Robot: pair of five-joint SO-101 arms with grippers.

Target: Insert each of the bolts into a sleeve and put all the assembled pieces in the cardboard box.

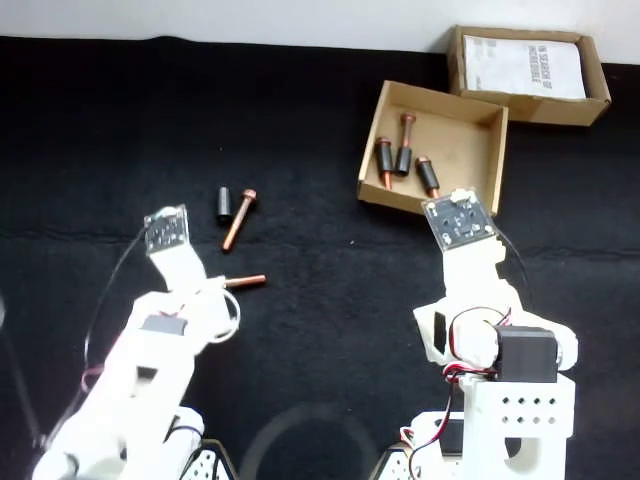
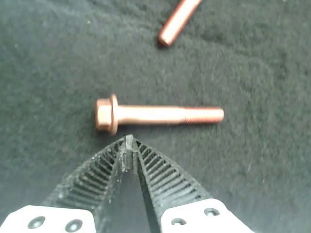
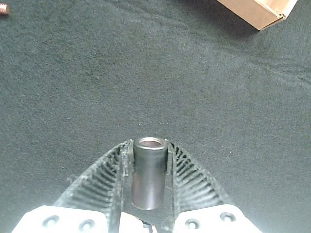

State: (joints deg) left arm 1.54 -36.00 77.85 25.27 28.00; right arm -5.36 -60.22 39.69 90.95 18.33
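Lying flat on the black counter [image 1: 320, 330], just ahead of the left gripper [image 2: 129, 142]: a copper bolt [image 2: 155, 115]. Pressed together there, holding nothing. Clamped in the right gripper [image 3: 148, 145], near the cardboard box [image 1: 465, 150]: a dark sleeve [image 3: 148, 177]. Inside the box, three assembled pieces [image 1: 404, 150]. Well apart from the box, a second bolt [image 1: 238, 220] beside a loose sleeve [image 1: 224, 205].

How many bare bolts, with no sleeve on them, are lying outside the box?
2. One bolt lies slanted beside the loose sleeve; the second bolt lies apart from them, nearer the robot. The arms could hide more.
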